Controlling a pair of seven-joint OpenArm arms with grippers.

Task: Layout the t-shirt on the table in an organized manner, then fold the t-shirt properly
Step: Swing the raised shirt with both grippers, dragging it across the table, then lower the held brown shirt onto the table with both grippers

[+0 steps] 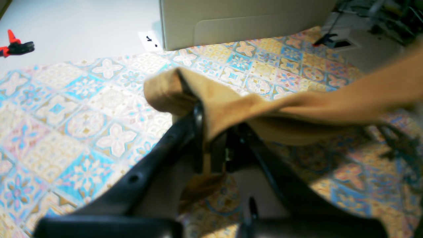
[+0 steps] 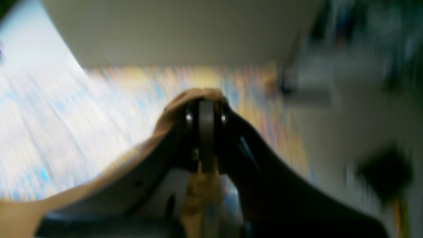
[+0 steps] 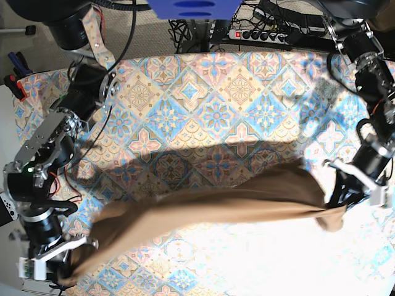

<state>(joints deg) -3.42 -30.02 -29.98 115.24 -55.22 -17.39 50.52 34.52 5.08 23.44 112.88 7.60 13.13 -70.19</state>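
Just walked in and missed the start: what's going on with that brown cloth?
A two-armed robot is holding the t-shirt stretched between its arms above the table. The left gripper has its jaws shut on one bunched end, and the right gripper is shut on the other. The shirt hangs as a long band, not yet laid flat or folded.
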